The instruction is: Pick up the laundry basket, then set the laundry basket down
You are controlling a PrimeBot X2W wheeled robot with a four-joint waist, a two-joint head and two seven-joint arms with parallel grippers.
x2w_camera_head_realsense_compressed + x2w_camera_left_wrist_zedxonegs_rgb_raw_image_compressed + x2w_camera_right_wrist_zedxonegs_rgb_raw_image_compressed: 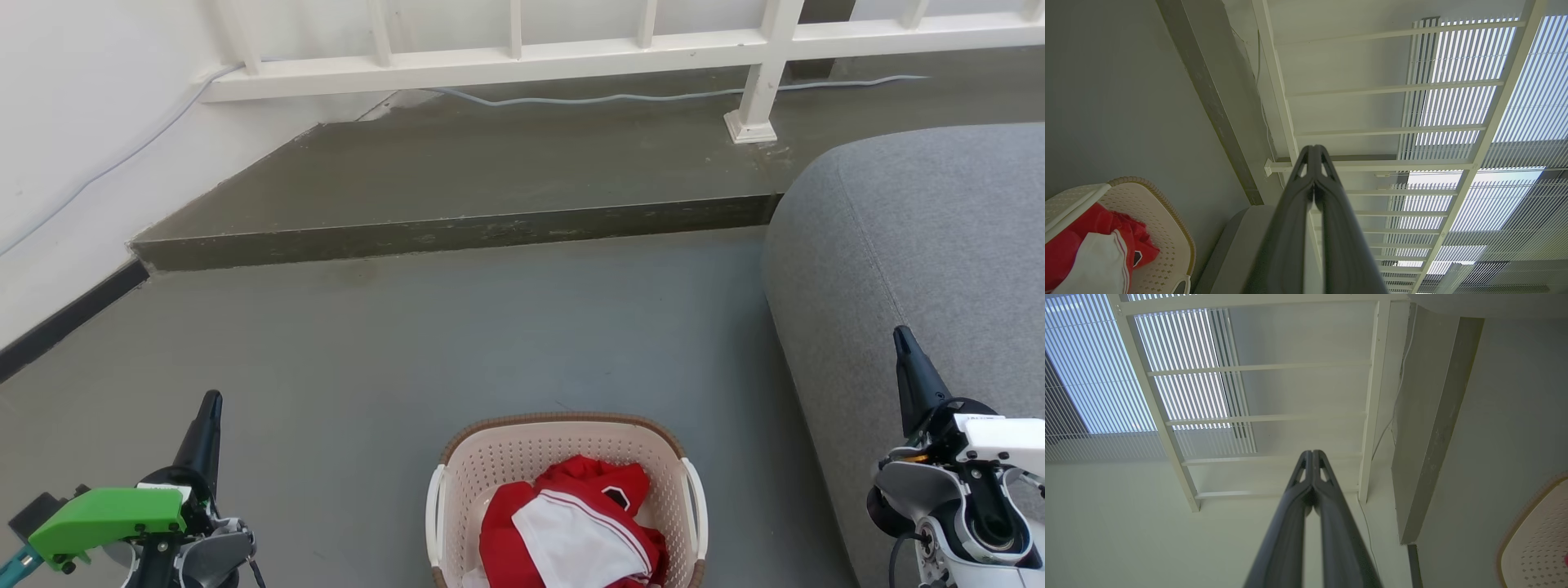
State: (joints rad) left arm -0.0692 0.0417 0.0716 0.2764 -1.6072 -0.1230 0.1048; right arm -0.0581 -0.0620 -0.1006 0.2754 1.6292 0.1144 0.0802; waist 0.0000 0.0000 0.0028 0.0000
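The left gripper (210,408) hangs pinched closed and empty, well left of the laundry basket (510,457), which sits on the floor (408,343) holding red and white clothes (571,523). It looks light and stiff; its white side handles (435,510) seem the best holds. The right gripper (904,347), likewise closed and empty, hovers by the grey sofa (914,245).

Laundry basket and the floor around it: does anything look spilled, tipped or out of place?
Nothing stands out. The laundry basket sits upright on the floor, the red and white clothes inside it, none over the visible rim. The left gripper and right gripper hang clear of it, jaws shut.
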